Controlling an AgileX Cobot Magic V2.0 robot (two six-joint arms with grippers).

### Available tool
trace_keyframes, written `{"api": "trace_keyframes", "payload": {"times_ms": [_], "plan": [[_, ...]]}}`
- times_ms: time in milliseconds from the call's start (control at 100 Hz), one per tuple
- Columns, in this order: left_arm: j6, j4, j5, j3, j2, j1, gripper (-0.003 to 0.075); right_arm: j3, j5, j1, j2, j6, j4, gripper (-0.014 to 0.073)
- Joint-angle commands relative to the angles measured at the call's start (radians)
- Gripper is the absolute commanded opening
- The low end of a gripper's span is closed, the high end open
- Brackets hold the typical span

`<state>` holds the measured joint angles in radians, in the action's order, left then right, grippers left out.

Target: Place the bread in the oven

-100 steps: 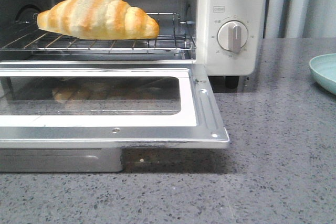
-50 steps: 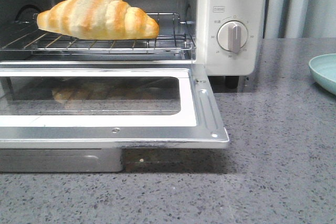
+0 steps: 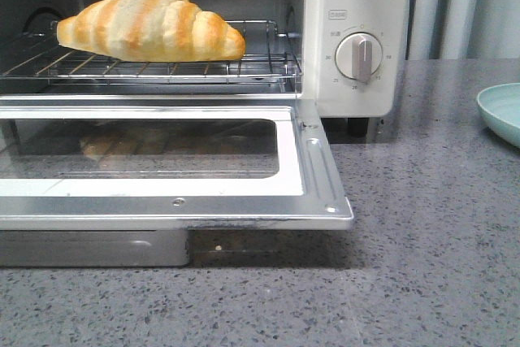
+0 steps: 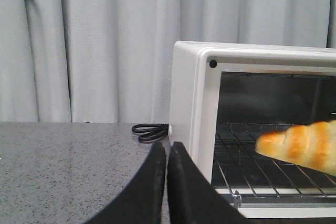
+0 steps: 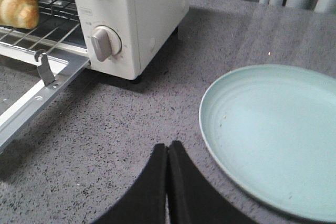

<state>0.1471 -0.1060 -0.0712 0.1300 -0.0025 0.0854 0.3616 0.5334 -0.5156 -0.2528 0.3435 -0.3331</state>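
Note:
The golden-orange striped bread [image 3: 152, 24] lies on the wire rack [image 3: 162, 67] inside the cream-white oven [image 3: 357, 6]. The oven's glass door [image 3: 162, 160] hangs open and flat toward me. The bread also shows in the left wrist view [image 4: 302, 145] and the right wrist view [image 5: 16, 1]. My left gripper [image 4: 167, 150] is shut and empty, outside the oven near its left wall. My right gripper [image 5: 167, 150] is shut and empty above the counter, between the oven's right side and a plate. Neither gripper shows in the front view.
A pale green plate [image 5: 273, 135] lies on the grey speckled counter to the right of the oven; its rim shows in the front view [image 3: 500, 111]. A black power cord [image 4: 149, 131] lies coiled left of the oven. Grey curtains hang behind.
The picture has shifted very slightly; the bread, the oven and its door have not moved.

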Motion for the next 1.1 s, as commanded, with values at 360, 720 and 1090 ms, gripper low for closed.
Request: {"api": "trace_keyframes", "payload": {"times_ms": [360,720,1090], "plan": [[-0.001,-0.008,0.081,0.025,-0.03,-0.003,-0.0021,-0.241,-0.353,0.387,0.028,-0.085,0.198,-0.0069],[-0.001,-0.008,0.081,0.025,-0.03,-0.003,-0.0021,-0.27,-0.47,0.517,0.082,-0.323,0.231,-0.0069],[-0.001,-0.008,0.081,0.025,-0.03,-0.003,-0.0021,-0.385,-0.501,0.594,0.28,-0.328,0.234,-0.0069]]}}
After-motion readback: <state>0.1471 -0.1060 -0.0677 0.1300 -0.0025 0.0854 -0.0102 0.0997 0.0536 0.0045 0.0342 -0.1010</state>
